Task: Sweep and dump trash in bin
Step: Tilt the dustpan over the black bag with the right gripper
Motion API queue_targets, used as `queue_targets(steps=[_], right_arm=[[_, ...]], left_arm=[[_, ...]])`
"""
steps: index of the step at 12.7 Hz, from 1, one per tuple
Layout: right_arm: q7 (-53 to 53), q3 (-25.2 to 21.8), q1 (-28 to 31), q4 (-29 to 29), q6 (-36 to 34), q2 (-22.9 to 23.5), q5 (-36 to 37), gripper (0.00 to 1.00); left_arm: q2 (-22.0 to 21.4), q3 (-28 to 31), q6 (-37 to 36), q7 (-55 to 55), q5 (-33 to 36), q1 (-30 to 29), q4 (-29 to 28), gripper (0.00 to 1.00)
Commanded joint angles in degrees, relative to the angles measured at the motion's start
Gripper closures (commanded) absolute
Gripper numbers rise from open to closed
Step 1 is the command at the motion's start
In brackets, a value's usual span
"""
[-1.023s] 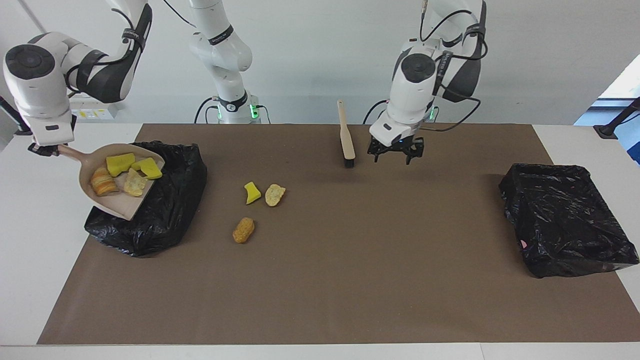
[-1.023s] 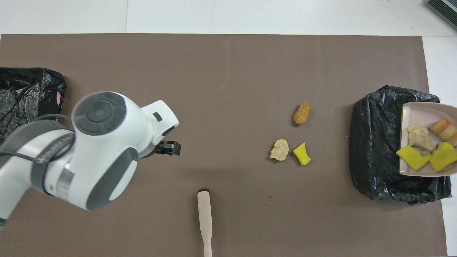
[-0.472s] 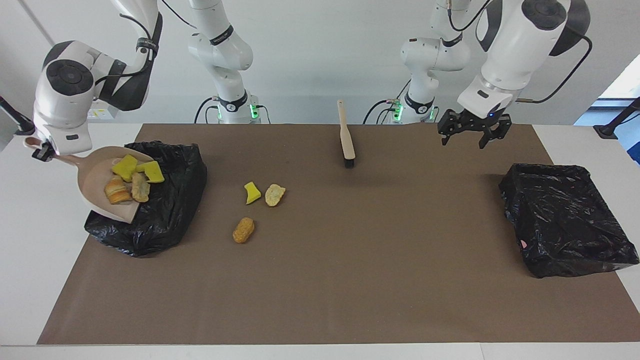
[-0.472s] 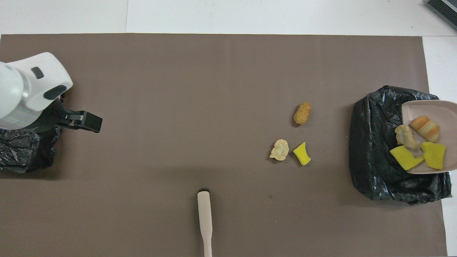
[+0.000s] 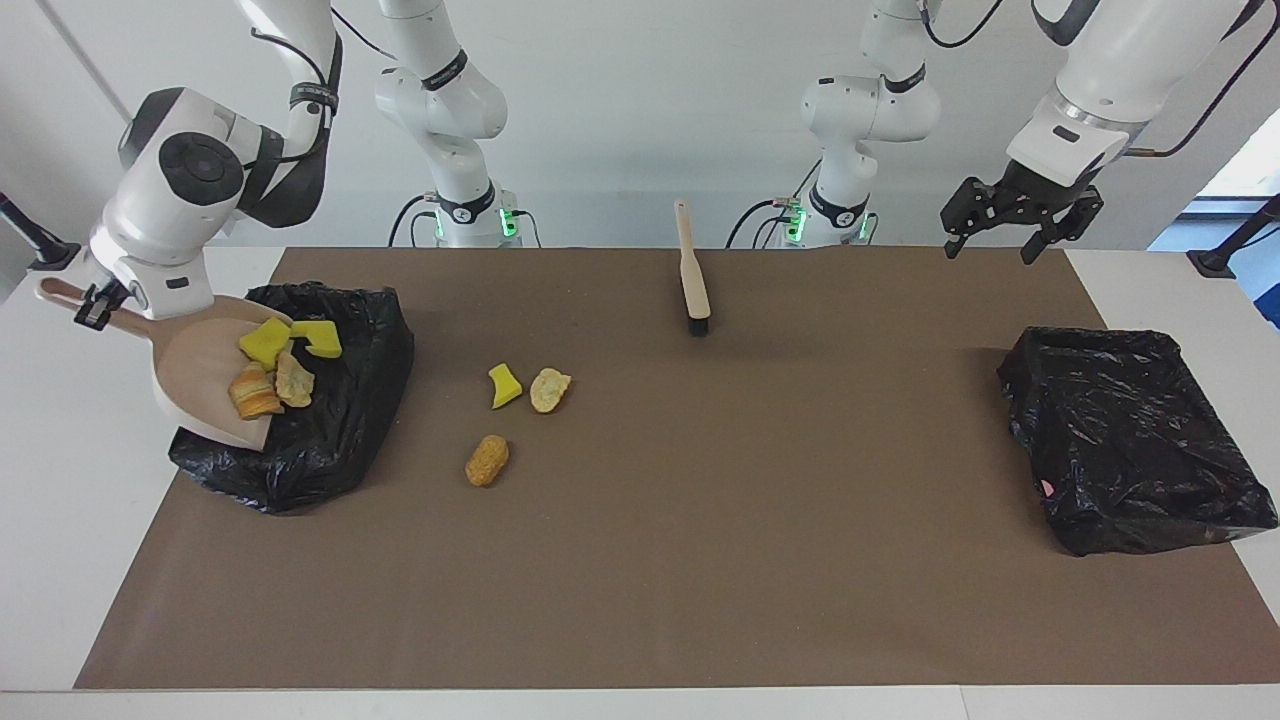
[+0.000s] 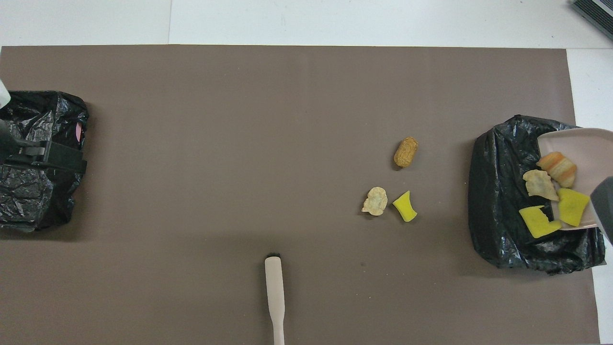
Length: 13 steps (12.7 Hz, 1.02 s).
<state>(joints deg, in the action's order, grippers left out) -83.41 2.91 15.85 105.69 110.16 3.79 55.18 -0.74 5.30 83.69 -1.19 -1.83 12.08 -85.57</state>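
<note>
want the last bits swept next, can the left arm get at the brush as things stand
Probably yes. The left gripper is open and empty, up over the left arm's end of the table. The brush lies alone on the mat, nothing on it or against it.

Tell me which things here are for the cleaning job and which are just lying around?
For the job:
- dustpan, held tilted over a bin by the right tool
- trash sliding off it
- three trash pieces left on the mat
- bin under the dustpan
- brush

Lying about:
- second bin
- open left tool, waiting

Right gripper [image 5: 88, 305] tilting dustpan [image 5: 205, 370] over bin [image 5: 330, 420], trash [image 5: 265, 365] sliding
</note>
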Motion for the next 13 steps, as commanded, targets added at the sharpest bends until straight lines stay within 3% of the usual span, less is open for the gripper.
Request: queue_targets(steps=[1,5,9,13], right_arm=[[1.1,0.0,-1.5,0.0,-1.0,-0.7,3.4,1.00],[1.0,1.0,-3.8,-1.0,-4.2,-1.2,8.0,1.00],[1.1,1.0,-5.8,-0.7,-5.8,-1.6,10.2,1.00],[1.8,0.9,-8.5,-0.7,-7.4,-1.9,12.8,1.00]], left_arm=[[0.5,-1.1,-1.9,-0.9,-0.7,-0.8,2.3,0.00],[0.3,-1.7,-0.3,-1.1,-0.7,-2.1,2.3,0.00],[-0.5,-6.2,-2.8,-4.9,-1.8,-6.7,2.2,0.00],[-1.2,-6.9,-4.6,-4.8,-1.8,-7.2,2.0,0.00]])
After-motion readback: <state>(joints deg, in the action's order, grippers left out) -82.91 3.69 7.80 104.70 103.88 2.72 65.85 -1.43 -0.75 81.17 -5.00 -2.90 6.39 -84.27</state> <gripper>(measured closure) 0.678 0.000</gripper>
